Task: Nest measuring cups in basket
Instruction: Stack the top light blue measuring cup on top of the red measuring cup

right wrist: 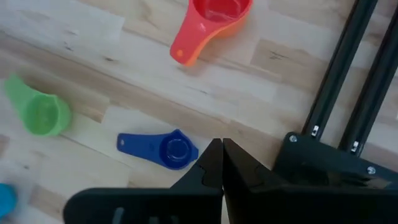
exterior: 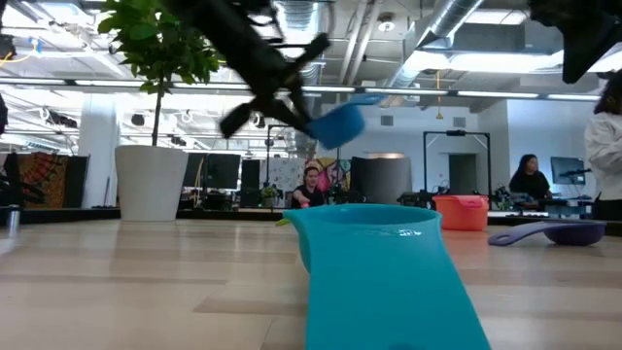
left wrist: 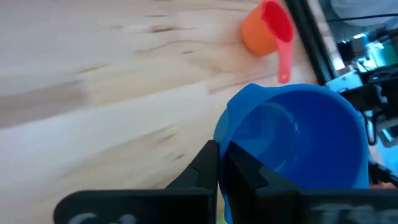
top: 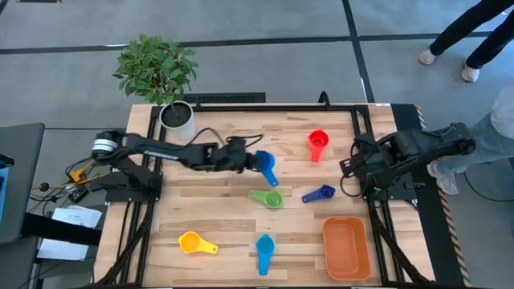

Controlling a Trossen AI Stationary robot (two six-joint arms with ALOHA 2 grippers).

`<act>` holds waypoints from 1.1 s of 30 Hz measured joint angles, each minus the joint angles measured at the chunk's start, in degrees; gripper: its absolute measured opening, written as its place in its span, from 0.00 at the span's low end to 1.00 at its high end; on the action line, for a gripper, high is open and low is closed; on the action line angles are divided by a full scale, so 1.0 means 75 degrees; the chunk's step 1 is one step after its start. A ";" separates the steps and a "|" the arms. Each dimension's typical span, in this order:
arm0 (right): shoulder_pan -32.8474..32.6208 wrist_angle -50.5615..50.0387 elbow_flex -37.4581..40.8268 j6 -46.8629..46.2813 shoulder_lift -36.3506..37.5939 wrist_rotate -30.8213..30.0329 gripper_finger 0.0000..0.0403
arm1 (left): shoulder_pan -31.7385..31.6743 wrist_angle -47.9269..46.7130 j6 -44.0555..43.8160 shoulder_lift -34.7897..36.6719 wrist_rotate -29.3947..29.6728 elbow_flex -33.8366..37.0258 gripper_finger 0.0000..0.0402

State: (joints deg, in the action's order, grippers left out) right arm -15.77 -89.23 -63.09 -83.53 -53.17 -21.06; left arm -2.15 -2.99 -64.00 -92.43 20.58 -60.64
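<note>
A leafy plant (top: 156, 66) in a white pot (top: 177, 120) stands at the wooden table's (top: 209, 225) far left corner.

Even, bright light falls from the long ceiling strips seen past the table in the low view, leaving soft, faint shadows under the small plastic scoops on the pale wooden table (top: 225, 233). No harsh glare on the wood. Close to the low camera, the light blue plastic measuring scoop (exterior: 374, 258) is out of focus. In the left wrist view the wood grain smears with motion blur, and the blue plastic cup (left wrist: 298, 143) looks soft-edged.
</note>
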 joint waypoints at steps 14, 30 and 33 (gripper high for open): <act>0.0006 -0.0103 0.0000 0.0642 0.1217 -0.0551 0.04 | -0.0872 0.0187 0.1174 -0.3302 -0.0526 -0.4305 0.00; 0.0020 -0.0107 0.0006 0.1250 0.2116 -0.0662 0.04 | -0.1666 -0.0314 0.3167 -0.5998 -0.1420 -0.7845 0.00; 0.0020 -0.0102 0.0006 0.1075 0.2157 -0.0665 0.04 | -0.1828 -0.0364 0.3537 -0.6086 -0.1575 -0.7862 0.00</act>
State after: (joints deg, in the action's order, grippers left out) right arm -15.62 -90.00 -63.05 -75.47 -37.00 -26.04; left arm -15.86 -5.72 -37.48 -138.08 8.77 -119.61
